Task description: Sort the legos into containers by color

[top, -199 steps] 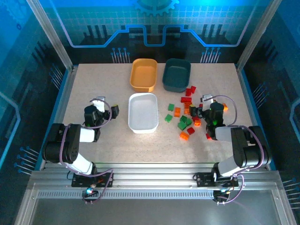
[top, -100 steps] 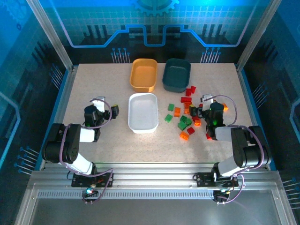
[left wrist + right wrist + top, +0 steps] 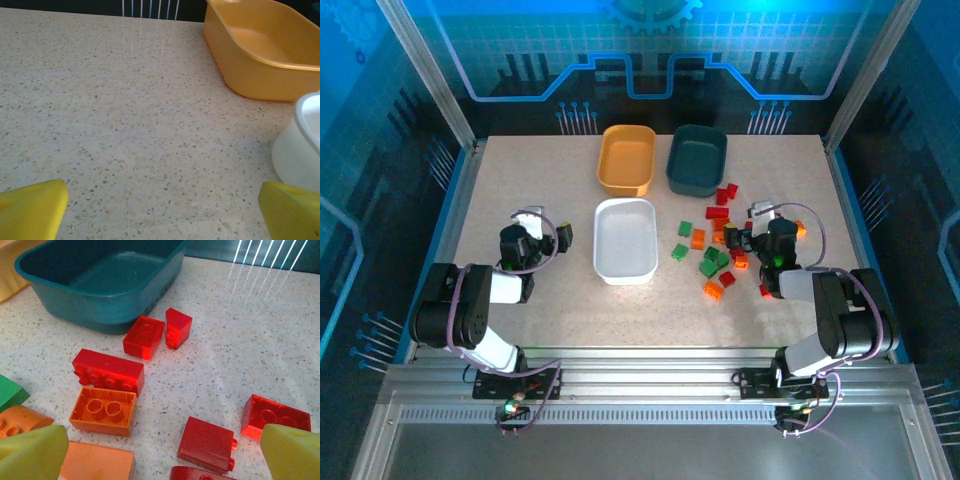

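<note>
No legible text, labels, brands or numbers in any view. The only marking is a gear outline (image 3: pixel 650 10) with circuit-style lines on the blue back panel (image 3: pixel 520 45). It carries no lettering.
</note>
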Robot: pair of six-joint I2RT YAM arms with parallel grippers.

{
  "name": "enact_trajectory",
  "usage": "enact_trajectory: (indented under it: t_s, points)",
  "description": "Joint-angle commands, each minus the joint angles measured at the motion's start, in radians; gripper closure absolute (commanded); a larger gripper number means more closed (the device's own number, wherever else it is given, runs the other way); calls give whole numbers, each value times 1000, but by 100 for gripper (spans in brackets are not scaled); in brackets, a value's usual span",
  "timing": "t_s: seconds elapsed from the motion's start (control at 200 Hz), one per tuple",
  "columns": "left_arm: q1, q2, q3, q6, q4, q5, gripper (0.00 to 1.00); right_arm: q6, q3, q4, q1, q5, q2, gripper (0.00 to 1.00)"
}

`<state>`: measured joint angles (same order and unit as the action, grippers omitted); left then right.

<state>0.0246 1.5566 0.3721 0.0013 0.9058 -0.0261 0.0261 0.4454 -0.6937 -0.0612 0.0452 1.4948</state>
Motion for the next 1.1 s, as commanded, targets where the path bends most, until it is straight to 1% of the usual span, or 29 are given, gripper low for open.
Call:
enact_trajectory:
  t_s: [0.0,0.05,0.095,0.145,0.155,0.205,0.265,0.3,0.325,0.35,0.375,0.41,0.425,0.445,0.48,0.505,0.535,0.58,0.625,0.68,0.77,0.83,0.845,0.895,0.991,1.096]
  points:
    - [-25,-130,63,14,-170,58,1,4,153,287,-56,101,-95,0]
    - [-50,-237,133,10,-392,87,1,-66,274,497,-101,235,-132,0]
    - [-55,-328,206,-69,-548,82,1,-144,401,711,-141,314,-167,0]
    - [-58,-413,288,-188,-711,63,1,-168,507,856,-190,351,-193,0]
    - [-59,-430,306,-210,-749,61,1,-173,539,913,-206,365,-198,0]
    - [-63,-496,390,-331,-918,66,1,-210,642,1054,-263,414,-217,0]
    - [-62,-558,473,-481,-1089,78,1,-239,719,1143,-291,406,-236,0]
    - [-63,-590,495,-501,-1132,53,1,-322,725,1158,-286,404,-250,0]
    - [-62,-613,497,-493,-1143,28,1,-400,712,1164,-274,406,-264,0]
    - [-61,-635,487,-492,-1150,26,1,-498,689,1172,-257,421,-276,0]
    - [-61,-657,467,-548,-1155,48,1,-612,664,1201,-243,457,-285,0]
    - [-58,-684,417,-651,-1164,109,1,-772,638,1260,-210,496,-290,0]
    - [-54,-697,395,-696,-1168,128,1,-798,630,1274,-183,469,-292,0]
    - [-44,-711,365,-744,-1156,139,1,-780,621,1271,-144,380,-296,0]
    - [-22,-731,309,-776,-1094,98,1,-760,603,1252,-85,231,-297,2]
    - [-5,-744,274,-784,-1055,53,1,-751,593,1246,-64,175,-297,6]
    - [8,-756,244,-795,-1033,18,1,-733,587,1251,-64,165,-297,7]
    - [11,-766,219,-812,-1031,11,2,-682,584,1256,-84,160,-298,7]
    - [11,-767,214,-798,-1045,3,7,-646,585,1276,-105,160,-299,7]
    - [11,-757,231,-783,-1098,10,10,-628,575,1297,-126,170,-303,7]
    - [11,-718,281,-763,-1211,-8,15,-618,536,1300,-140,133,-313,8]
    - [4,-663,328,-715,-1277,-72,25,-609,506,1283,-151,92,-318,10]
    - [-1,-648,339,-701,-1294,-85,26,-607,500,1277,-155,86,-317,10]
    - [-38,-577,383,-660,-1357,-89,26,-602,486,1266,-166,72,-311,11]
    - [-171,-438,469,-577,-1457,-7,26,-596,491,1267,-185,63,-280,12]
    - [-278,-309,536,-558,-1461,2,26,-580,518,1273,-203,54,-241,14]
